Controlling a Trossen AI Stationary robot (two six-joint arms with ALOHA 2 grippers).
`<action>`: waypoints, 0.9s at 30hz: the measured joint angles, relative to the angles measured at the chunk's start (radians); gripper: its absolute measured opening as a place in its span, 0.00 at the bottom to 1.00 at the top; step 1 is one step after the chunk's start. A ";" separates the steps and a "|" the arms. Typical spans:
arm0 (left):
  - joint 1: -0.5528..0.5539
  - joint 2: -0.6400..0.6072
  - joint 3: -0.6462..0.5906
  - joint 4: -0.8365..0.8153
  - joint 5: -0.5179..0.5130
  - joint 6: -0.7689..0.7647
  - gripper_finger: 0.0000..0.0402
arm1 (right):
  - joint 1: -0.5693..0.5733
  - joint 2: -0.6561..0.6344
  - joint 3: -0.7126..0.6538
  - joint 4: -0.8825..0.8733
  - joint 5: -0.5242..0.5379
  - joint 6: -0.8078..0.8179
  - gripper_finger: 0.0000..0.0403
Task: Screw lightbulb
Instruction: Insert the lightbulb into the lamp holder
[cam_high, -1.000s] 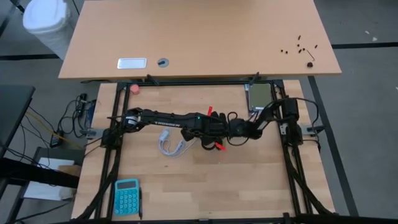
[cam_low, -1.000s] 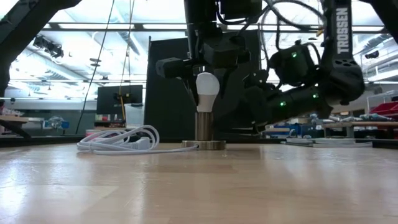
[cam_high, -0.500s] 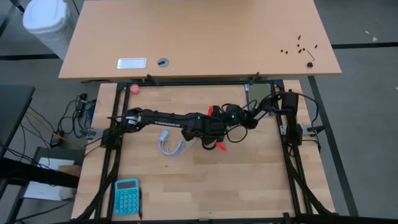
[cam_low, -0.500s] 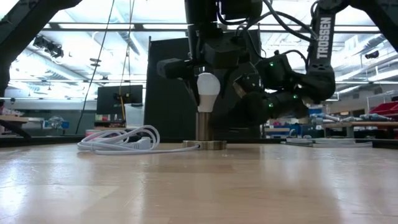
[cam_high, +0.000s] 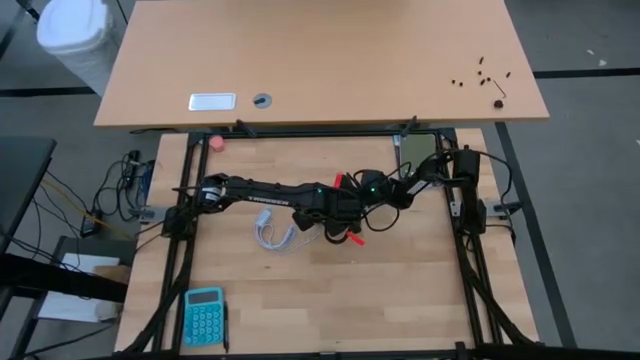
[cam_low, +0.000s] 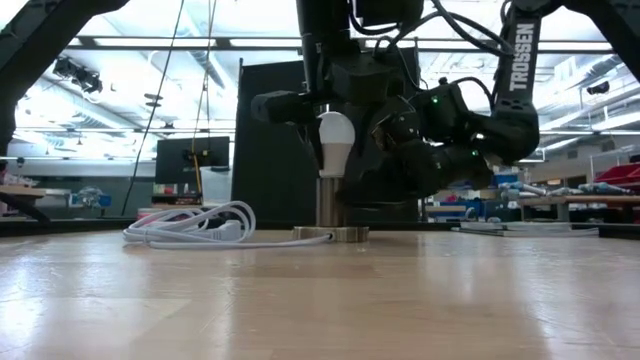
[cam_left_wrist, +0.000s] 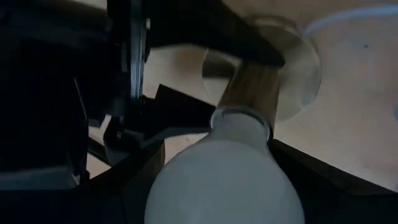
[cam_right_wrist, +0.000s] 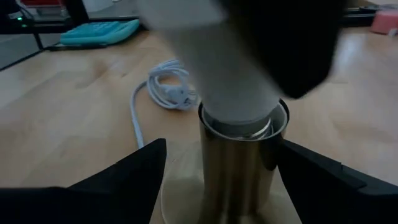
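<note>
Low view shows the lightbulb (cam_low: 335, 143) standing upright, its base seated in the top of a brass socket tube (cam_low: 329, 203) that rises from a round flat foot (cam_low: 331, 234) on the wooden table (cam_low: 320, 300). Left gripper (cam_low: 330, 115) comes down from above and its dark fingers close around the globe of the bulb. In the left wrist view the white globe (cam_left_wrist: 225, 183) fills the space between those fingers, with the neck entering the socket tube (cam_left_wrist: 251, 87). Right gripper (cam_right_wrist: 219, 174) sits low, just beside the socket, its two fingers spread on either side of the tube (cam_right_wrist: 238, 155) without pressing it, as far as the right wrist view tells. A coiled white cord (cam_low: 190, 226) lies on the table beside the socket foot. From the high view both arms meet near the table's middle, and a teal calculator (cam_high: 203, 316) lies at the near left corner, well apart
</note>
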 joint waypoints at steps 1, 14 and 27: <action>0.000 0.000 0.000 -0.007 0.001 -0.003 0.70 | 0.005 0.000 0.000 -0.002 0.005 0.002 0.77; -0.006 0.005 -0.002 -0.016 0.072 0.015 0.70 | 0.017 0.000 -0.003 -0.010 -0.047 0.028 0.77; -0.050 0.004 -0.002 -0.026 -0.048 0.012 0.70 | 0.015 0.000 -0.003 -0.014 0.031 0.062 0.77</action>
